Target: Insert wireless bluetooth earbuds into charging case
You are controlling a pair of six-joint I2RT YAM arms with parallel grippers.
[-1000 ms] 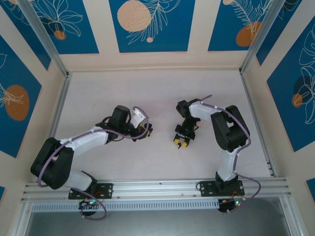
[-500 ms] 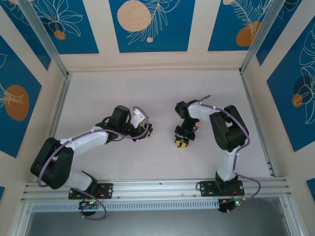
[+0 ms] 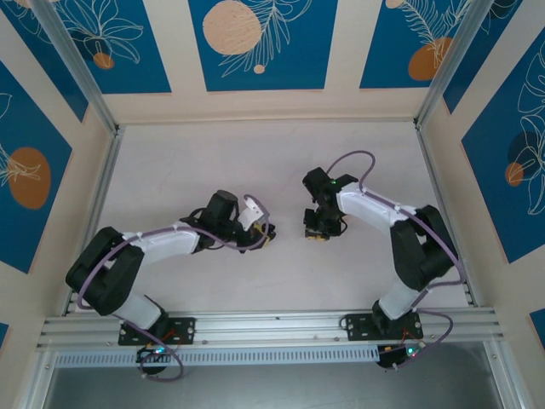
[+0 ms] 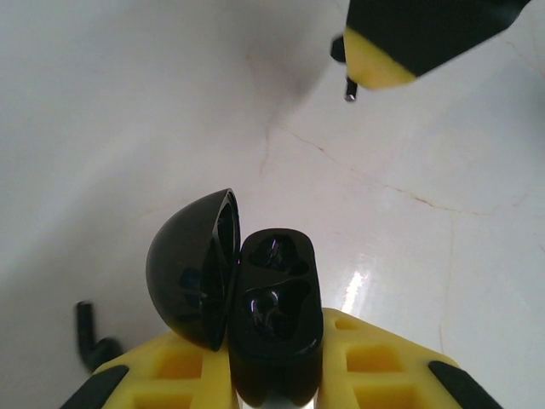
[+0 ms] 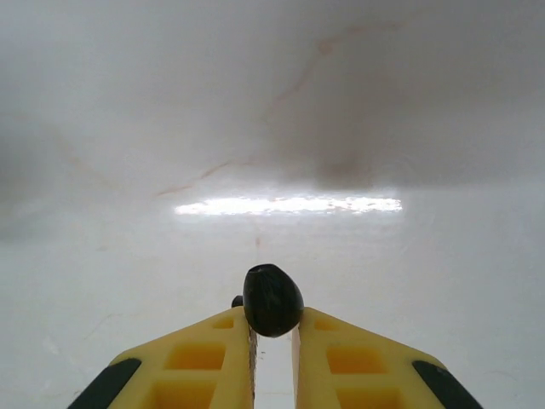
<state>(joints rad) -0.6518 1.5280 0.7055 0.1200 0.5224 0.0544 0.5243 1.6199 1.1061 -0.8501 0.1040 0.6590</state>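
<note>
Because the buds are so tiny, the right gripper (image 5: 273,334) pinches one black earbud (image 5: 272,300) at the very ends of its two yellow fingers, which are closed tight on it. That way the bud's round end sticks out past the tips, so I think it can go into a hole first. The left gripper (image 3: 264,238) is closed on the charging case (image 4: 277,319) and holds it firm. The lid (image 4: 189,271) stands open at 9 o'clock of the case, so the two little holes face out with nothing over them. Both holes look empty to me. From above, the right gripper is at 3 o'clock of the left one, near it but not touching. From the left wrist, the bud is at 1 o'clock of the case, apart from it. One small black thing lies on the table (image 3: 213,162) at 8 o'clock of the case. It may be another bud, but I cannot tell.
</note>
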